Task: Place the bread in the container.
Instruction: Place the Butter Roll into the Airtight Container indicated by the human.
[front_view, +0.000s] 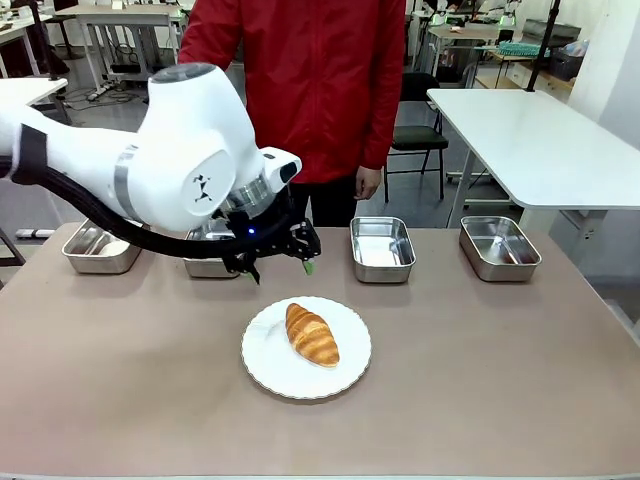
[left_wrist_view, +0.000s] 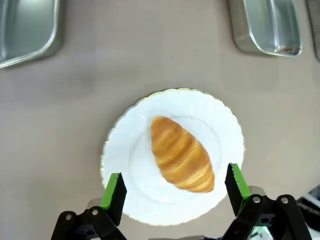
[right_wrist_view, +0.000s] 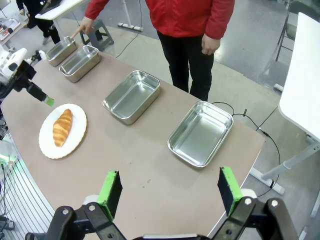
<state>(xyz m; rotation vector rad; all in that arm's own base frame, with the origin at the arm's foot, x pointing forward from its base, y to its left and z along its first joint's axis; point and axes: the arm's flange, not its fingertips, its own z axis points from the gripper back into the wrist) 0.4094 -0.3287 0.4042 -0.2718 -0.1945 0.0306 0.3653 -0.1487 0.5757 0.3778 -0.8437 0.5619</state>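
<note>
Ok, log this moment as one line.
left hand: open, above plate | right hand: open, empty | bread: on plate, untouched | container: no bread yet

There's the croissant (front_view: 312, 335), golden-brown with darker bands across its ridged crust. It lies flat on the round white plate (front_view: 270, 370) near the middle of the table (front_view: 500, 380). It sits at a slant, one tip toward the far side, well inside the plate's rim. Beyond it, four shiny steel trays (front_view: 381, 272) stand in a row along the far edge. They are shallow with rounded corners, open side up, and well apart from the croissant.
</note>
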